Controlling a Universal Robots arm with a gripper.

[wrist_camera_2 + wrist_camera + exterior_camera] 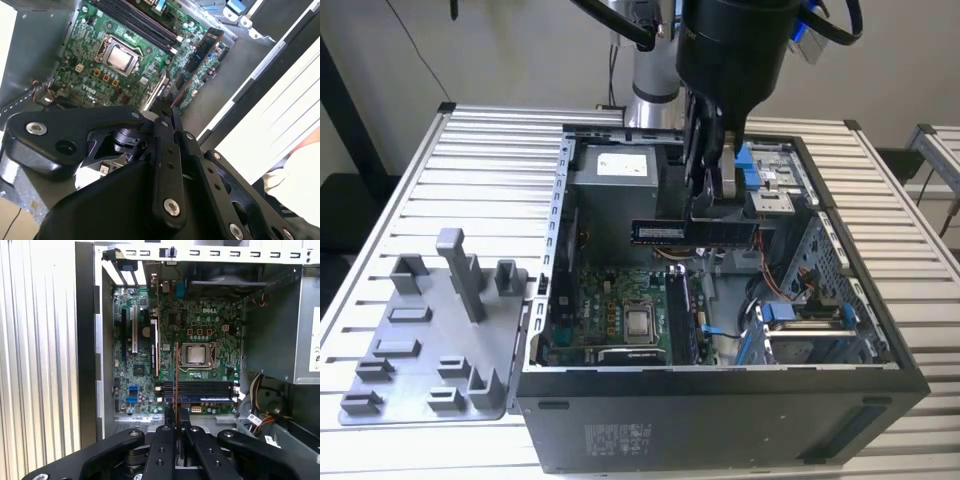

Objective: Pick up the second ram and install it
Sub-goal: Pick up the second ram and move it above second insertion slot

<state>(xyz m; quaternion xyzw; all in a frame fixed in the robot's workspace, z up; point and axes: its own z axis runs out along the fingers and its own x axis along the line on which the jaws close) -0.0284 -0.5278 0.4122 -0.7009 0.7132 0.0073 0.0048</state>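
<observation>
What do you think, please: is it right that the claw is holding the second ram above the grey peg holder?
Not quite. In the exterior view the claw holds the second ram above the open PC case; the grey peg holder stands beside the case.

PC case [720, 430]: 1 | grey holder [420, 352]: 1 | ram stick [662, 231]: 1 | gripper [705, 205]: 1 | memory slots [200, 390]: perhaps 4
</observation>
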